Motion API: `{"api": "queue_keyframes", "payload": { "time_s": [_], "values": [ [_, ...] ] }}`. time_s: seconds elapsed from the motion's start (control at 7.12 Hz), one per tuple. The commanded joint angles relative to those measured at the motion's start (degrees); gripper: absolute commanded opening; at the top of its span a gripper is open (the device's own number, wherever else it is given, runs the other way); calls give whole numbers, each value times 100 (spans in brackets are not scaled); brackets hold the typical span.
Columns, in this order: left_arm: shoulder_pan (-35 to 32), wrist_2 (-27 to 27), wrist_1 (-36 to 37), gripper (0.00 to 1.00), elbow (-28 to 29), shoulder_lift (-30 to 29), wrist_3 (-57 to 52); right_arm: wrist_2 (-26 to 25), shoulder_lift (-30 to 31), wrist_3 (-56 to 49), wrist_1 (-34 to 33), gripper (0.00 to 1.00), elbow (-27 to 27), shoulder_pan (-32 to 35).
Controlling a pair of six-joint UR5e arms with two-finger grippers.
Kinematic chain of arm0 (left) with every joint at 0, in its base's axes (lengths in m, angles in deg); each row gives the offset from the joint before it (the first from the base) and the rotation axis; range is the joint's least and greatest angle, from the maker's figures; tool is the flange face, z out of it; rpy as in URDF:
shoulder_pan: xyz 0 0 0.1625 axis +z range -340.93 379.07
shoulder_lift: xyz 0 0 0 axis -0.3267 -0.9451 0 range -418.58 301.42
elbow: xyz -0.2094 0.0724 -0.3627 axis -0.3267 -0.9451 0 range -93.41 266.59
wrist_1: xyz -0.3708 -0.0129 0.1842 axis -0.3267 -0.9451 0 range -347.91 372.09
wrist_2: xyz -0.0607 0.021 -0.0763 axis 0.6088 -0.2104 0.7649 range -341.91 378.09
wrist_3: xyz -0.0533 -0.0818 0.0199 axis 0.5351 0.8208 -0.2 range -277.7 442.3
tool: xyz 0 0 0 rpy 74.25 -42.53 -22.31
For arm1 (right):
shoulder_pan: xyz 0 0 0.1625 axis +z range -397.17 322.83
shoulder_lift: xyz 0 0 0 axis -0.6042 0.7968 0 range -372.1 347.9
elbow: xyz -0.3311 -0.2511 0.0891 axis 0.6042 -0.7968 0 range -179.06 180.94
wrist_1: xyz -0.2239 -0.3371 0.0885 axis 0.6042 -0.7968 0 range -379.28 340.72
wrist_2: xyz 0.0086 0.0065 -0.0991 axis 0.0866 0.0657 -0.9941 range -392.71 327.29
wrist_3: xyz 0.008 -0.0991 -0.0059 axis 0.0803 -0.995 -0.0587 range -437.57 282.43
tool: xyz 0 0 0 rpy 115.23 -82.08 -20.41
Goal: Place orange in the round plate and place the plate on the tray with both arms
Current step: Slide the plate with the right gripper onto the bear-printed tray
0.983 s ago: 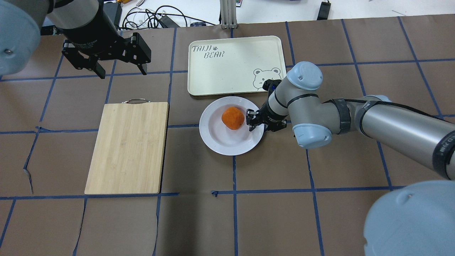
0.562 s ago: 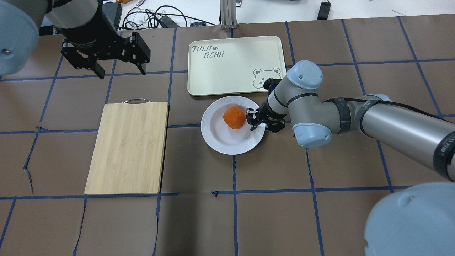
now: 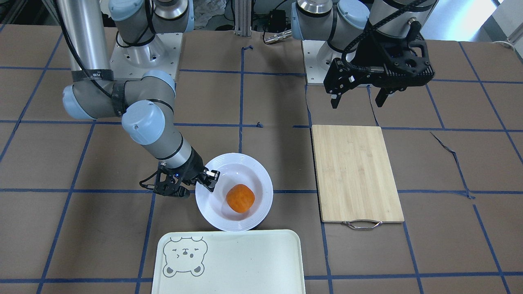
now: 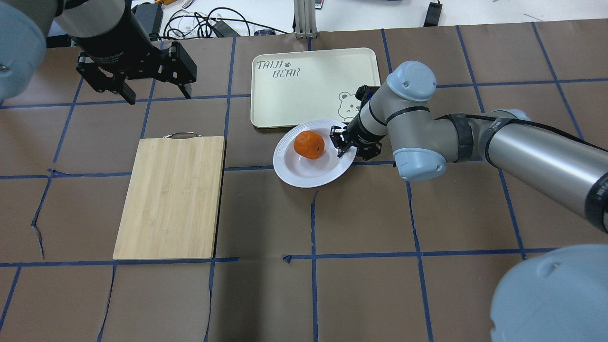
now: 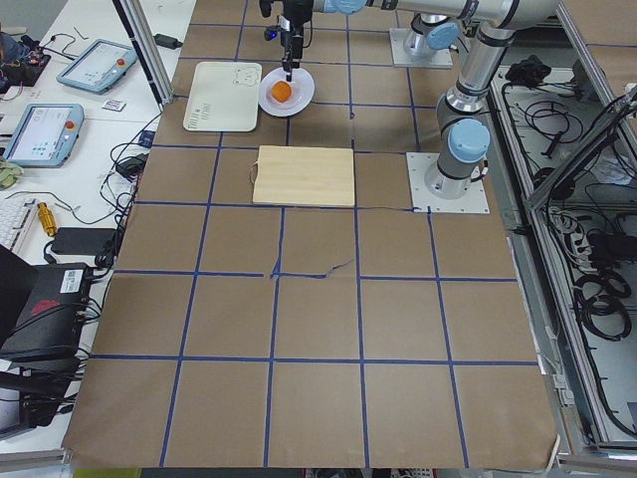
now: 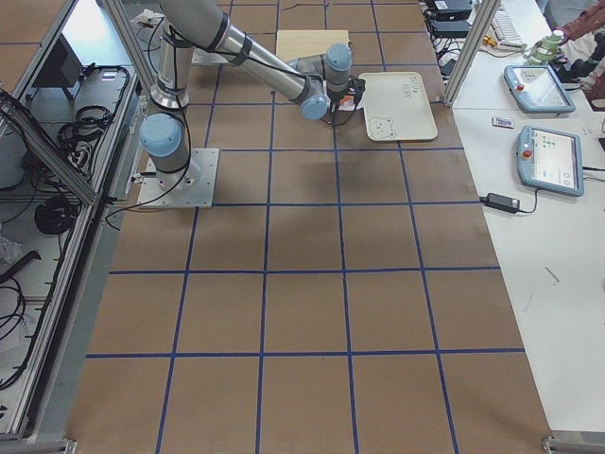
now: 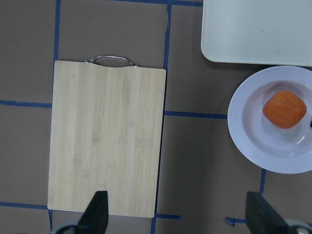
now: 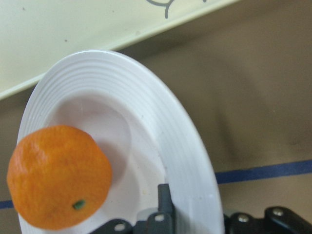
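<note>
The orange [image 4: 309, 145], round with dimpled, matt skin and a small green stem scar, sits in the well of the round plate [image 4: 304, 173], a little toward 11 o'clock of its centre in the overhead view. The plate is glossy white, with fine concentric ridges across its wide rim. The right gripper [image 4: 343, 142], black and two-fingered, is pinched on that rim at about 2 o'clock, one finger lying over the ridged band. The plate looks tipped, and its 12 o'clock edge meets the near raised rim of the tray [image 4: 308, 95]. The tray is a smooth, pale cream rectangle with rounded corners, bearing a grey outlined bear face [image 4: 350, 105] in its 4 o'clock corner. At 9 o'clock of the plate lies a bamboo cutting board [image 4: 171, 197], flat and striped with grain, with a thin metal handle [image 4: 180, 135] on its 12 o'clock end. Past that end the left gripper [image 4: 159, 97] hangs above the table [image 4: 361, 285] with its fingers spread wide and nothing between them. The table is covered in brown paper crossed by blue tape lines
</note>
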Motion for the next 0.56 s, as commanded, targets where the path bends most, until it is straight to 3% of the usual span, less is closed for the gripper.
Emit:
{"api": "queue_keyframes", "payload": {
  "time_s": [0.0,0.42],
  "values": [
    [5,-1,-24,100,-10,26,0,41,89,11,-46,0,-67,-59],
    [13,-1,-16,100,-10,26,0,84,239,-24,-73,0,-557,-120]
  ]
}}
